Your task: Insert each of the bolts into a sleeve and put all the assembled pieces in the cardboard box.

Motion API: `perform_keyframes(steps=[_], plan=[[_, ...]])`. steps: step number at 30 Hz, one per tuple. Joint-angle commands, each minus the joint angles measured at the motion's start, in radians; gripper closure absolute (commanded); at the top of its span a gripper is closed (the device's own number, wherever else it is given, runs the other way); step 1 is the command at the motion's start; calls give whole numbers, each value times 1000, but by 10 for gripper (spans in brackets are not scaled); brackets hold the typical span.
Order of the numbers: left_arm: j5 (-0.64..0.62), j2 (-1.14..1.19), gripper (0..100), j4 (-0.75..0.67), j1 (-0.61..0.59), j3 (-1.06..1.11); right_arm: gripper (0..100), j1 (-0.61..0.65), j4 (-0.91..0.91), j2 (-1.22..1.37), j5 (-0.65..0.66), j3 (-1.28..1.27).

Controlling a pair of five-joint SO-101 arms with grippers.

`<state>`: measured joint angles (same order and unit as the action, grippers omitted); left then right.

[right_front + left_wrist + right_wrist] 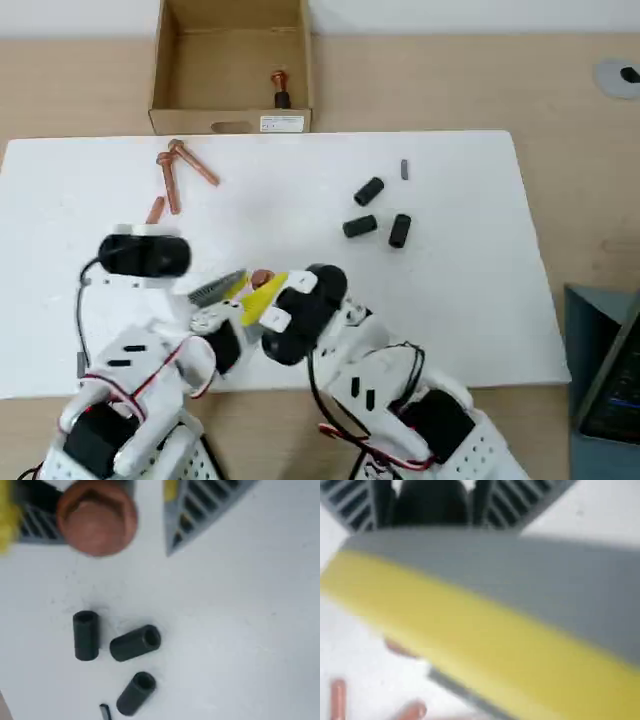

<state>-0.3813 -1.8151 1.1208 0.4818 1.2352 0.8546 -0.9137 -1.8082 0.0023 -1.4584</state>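
**Bolt-into-sleeve mating in hand**

Right tool (pixel 268 298) clamps a dark sleeve (pixel 430 500). Left tool (pixel 130 535) has its jaws apart around the bolt (pixel 97 522) head, low over the white surface (pixel 480 300). Judged: insertion step. Next: seat the bolt fully, then carry the piece to the cardboard box (pixel 165 110).

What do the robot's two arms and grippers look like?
Both the left arm and the right arm are chunky white shells around black motor blocks, with thin red and black cables looping along them. Each carries a rounded black block at the wrist. The left gripper and right gripper are grey, ribbed and faced in yellow.
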Motion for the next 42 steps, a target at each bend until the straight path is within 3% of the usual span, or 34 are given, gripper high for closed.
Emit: perform_keyframes(steps=[1,7,10,15,19,23,33,42], plan=[[2,-2,747,41,-26,-98,989,10,25,-128,3,54],[-41,1,747,104,-40,-224,989,10,23,-128,2,38],[-35,4,764,103,-153,-276,989,-12,21,-128,2,39],[166,-2,988,103,-356,-284,989,-159,21,-127,2,45],[322,-2,992,104,-486,-199,989,-289,21,-117,-2,58],[376,-2,998,98,-589,-32,989,-389,20,-45,-2,136],[379,-4,998,94,-663,238,989,-417,21,723,-121,733],[381,-4,998,-51,-663,405,989,-417,86,1333,-129,1222]])
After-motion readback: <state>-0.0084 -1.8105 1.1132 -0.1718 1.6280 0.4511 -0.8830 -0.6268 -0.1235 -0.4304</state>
